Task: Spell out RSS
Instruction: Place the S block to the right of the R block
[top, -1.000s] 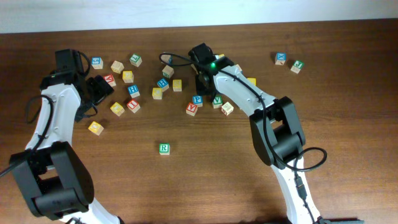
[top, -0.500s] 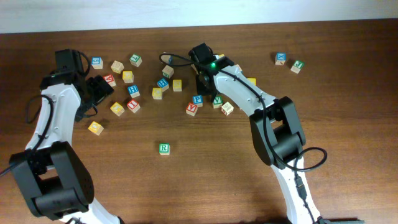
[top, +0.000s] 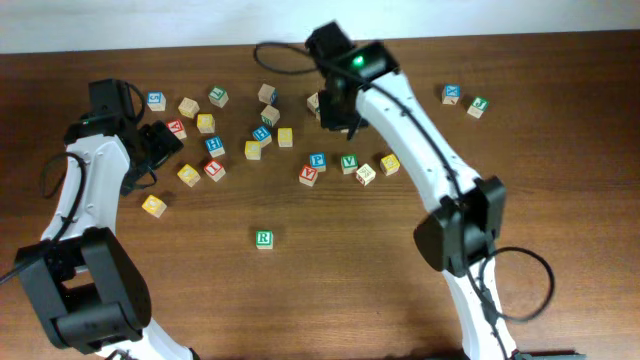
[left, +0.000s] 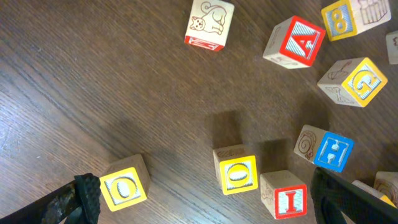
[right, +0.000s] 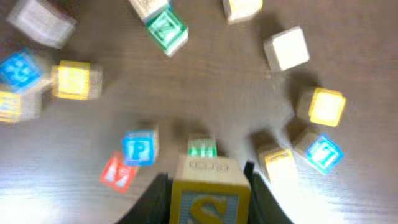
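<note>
Yellow-faced wooden S cube (right: 210, 204) was clamped in the right tool (right: 208, 186) above the brown wooden surface (top: 330, 270); left tool (left: 202, 208) stood released and empty.

R on green cube (top: 264, 238); probably S on blurred wooden cube (right: 208, 198)

The dark brown wood-grain desk (top: 560, 200) carries a small wooden cube with a green face and white R (top: 263, 238). There is a pale wooden cube with a yellow S face (right: 209, 186) and a wooden cube with a red A face (left: 295, 42).
</note>
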